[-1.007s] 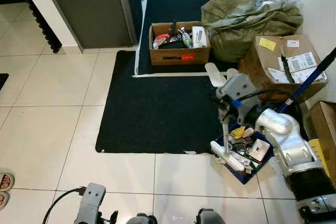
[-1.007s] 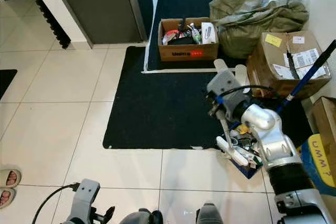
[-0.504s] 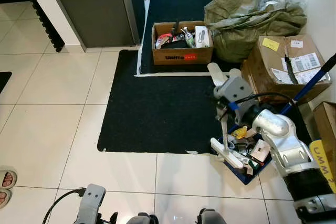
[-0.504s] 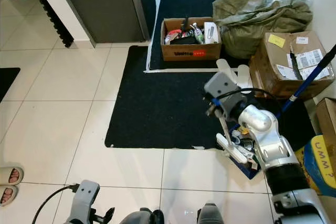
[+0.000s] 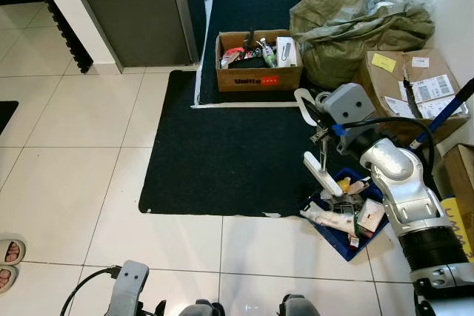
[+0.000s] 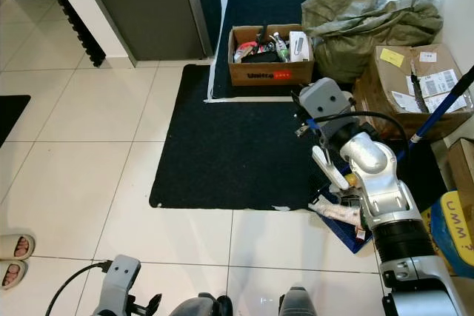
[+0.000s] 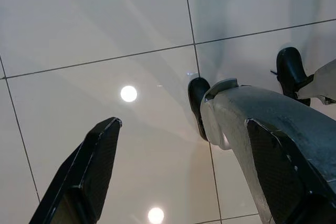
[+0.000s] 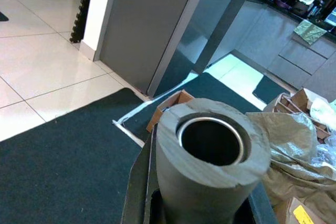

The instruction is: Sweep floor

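1. Right gripper [image 5: 324, 140]: clamped on grey handle [image 8: 212, 163], over black mat's [image 5: 222, 153] right edge.
2. White brush head [image 5: 323, 174]: directly below gripper, tilted over blue bin [image 5: 337, 238], near right.
3. Left gripper [image 7: 173, 177]: open, idle.

Glossy pale floor tiles [image 5: 74, 116] mirroring ceiling lights, matt black fibrous mat [image 5: 222, 153], brown corrugated cardboard boxes [image 5: 255, 75], crumpled olive cloth sack [image 5: 348, 24], smooth silver metal arm [image 5: 404, 183]
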Controlling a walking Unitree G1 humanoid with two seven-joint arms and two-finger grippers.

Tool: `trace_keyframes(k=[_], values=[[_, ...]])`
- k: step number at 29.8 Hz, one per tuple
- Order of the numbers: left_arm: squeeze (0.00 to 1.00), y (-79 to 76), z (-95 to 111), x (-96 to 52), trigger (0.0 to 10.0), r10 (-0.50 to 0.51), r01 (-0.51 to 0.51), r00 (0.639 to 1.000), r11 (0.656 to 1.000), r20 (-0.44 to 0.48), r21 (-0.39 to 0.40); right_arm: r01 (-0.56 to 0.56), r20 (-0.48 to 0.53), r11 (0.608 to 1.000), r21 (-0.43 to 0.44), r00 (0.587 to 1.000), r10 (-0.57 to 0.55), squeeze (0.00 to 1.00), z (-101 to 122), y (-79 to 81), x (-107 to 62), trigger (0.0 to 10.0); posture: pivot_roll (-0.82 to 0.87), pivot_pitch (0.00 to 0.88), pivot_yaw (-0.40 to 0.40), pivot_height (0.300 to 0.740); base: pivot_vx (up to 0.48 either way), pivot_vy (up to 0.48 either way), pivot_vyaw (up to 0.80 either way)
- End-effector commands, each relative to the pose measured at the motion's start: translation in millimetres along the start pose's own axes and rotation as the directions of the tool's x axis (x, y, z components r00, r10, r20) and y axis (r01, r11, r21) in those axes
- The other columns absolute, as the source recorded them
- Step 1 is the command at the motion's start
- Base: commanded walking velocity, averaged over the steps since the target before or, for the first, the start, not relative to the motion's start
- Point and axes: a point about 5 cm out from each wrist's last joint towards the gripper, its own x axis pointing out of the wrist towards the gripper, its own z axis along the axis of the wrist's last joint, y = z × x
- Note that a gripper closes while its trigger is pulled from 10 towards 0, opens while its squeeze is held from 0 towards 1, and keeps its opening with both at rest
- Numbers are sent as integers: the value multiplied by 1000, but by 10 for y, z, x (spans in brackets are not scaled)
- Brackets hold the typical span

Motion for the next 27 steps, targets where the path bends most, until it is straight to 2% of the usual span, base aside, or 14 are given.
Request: trace_keyframes(k=[1, 10, 11, 12, 13, 15, 16, 17, 18, 20, 22, 23, 25, 27], values=[[0, -9, -158, -68, 10000, -3, 3, 998, 1000, -55, -6, 18, 51, 1000, -25, 999, -17, 0, 80, -32, 0, 10000, -75, 272, 93, 740, 0, 0, 0], [0, -22, -162, -66, 10000, -7, 7, 998, 1000, -56, -3, 55, 63, 998, 17, 996, -56, 0, 100, -90, 11, 10000, -75, 272, 94, 740, 0, 0, 0], [0, -24, -162, -65, 10000, -8, 8, 998, 1000, -57, -4, 55, 59, 995, 83, 996, -60, 0, 104, -104, 9, 10000, -75, 266, 93, 740, 0, 0, 0], [0, -24, -162, -65, 10000, -8, 8, 998, 1000, -57, -4, 55, 59, 995, 83, 996, -60, 0, 104, -104, 9, 10000, -75, 266, 93, 740, 0, 0, 0], [0, -26, -163, -65, 10000, -8, 8, 998, 1000, -58, -4, 39, 46, 981, 189, 998, -49, 0, 101, -123, -4, 10000, -74, 262, 92, 740, 0, 0, 0], [0, -26, -163, -65, 10000, -8, 8, 998, 1000, -58, -4, 39, 46, 981, 189, 998, -49, 0, 101, -123, -4, 10000, -74, 262, 92, 740, 0, 0, 0], [0, -28, -165, -65, 10000, -9, 9, 998, 1000, -59, -4, 24, 44, 962, 272, 998, -38, 0, 106, -143, -21, 10000, -77, 258, 93, 740, 0, 0, 0], [0, -28, -165, -65, 10000, -9, 9, 998, 1000, -59, -4, 24, 44, 962, 272, 998, -38, 0, 106, -143, -21, 10000, -77, 258, 93, 740, 0, 0, 0], [0, -30, -170, -66, 10000, -10, 10, 998, 1000, -62, -4, -24, 38, 929, 369, 999, 11, 0, 109, -184, -63, 10000, -77, 258, 92, 740, 0, 0, 0], [0, -30, -170, -66, 10000, -10, 10, 998, 1000, -62, -4, -24, 38, 929, 369, 999, 11, 0, 109, -184, -63, 10000, -77, 258, 92, 740, 0, 0, 0], [0, -33, -185, -71, 10000, -11, 11, 998, 1000, -69, -4, -89, 16, 876, 475, 996, 92, 0, 109, -293, -147, 10000, -80, 255, 90, 740, 0, 0, 0], [0, -33, -185, -71, 10000, -11, 11, 998, 1000, -69, -4, -89, 16, 876, 475, 996, 92, 0, 109, -293, -147, 10000, -80, 255, 90, 740, 0, 0, 0], [0, -33, -203, -80, 10000, -9, 9, 997, 1000, -76, -5, -126, -43, 852, 509, 984, 171, 0, 75, -384, -230, 10000, -83, 256, 88, 740, 0, 0, 0], [0, -31, -216, -87, 10000, -6, 6, 997, 1000, -80, -9, -171, -87, 856, 488, 966, 243, 0, 32, -373, -300, 10000, -83, 256, 88, 740, 0, 0, 0]])
